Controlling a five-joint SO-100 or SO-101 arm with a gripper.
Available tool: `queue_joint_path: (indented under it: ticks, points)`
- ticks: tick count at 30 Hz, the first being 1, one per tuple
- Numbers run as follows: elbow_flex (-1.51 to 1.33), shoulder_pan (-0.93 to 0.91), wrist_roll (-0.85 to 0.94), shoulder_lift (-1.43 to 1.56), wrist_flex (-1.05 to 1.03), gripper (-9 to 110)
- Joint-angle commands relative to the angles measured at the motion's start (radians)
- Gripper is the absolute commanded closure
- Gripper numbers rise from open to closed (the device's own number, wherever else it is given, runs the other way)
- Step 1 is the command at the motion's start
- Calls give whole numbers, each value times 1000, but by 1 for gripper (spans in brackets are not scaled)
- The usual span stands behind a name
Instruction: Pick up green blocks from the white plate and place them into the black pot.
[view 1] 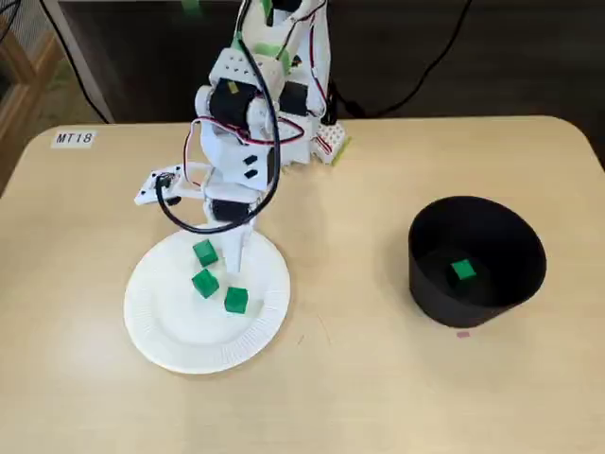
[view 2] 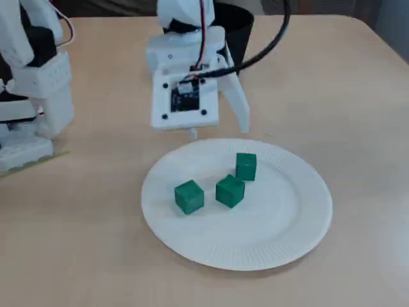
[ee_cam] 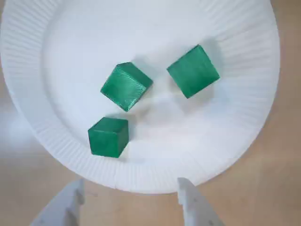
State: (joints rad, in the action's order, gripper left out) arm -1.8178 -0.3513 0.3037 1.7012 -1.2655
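Three green blocks lie close together on the white paper plate [view 1: 180,331]: one [view 1: 204,253] nearest the arm, one [view 1: 205,283] in the middle, one [view 1: 235,300] toward the plate's centre. The wrist view looks straight down on them [ee_cam: 126,86], [ee_cam: 193,71], [ee_cam: 108,136]. My gripper [view 1: 232,236] hovers above the plate's rim on the arm's side, open and empty, its two white fingers [ee_cam: 190,202] at the bottom of the wrist view. Another green block [view 1: 462,270] lies inside the black pot [view 1: 501,218] at the right.
The arm's base [view 1: 302,104] stands at the table's back with cables around it. A label reading MT18 [view 1: 74,138] is stuck at the back left corner. In a fixed view the pot [view 2: 239,29] shows behind the gripper [view 2: 218,131].
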Motion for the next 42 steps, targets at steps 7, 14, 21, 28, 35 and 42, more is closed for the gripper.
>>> queue_joint_path:
  ticks: [7,14,21,28,35,42]
  points:
    - [232,14,43,-199,-66,62]
    - [347,31,44,-348,-55,63]
    - [477,43,37,-486,-51,65]
    - [551,38,6,-578,-23,74]
    - [558,31,-89,-589,17,104]
    - [561,26,-74,-462,52,104]
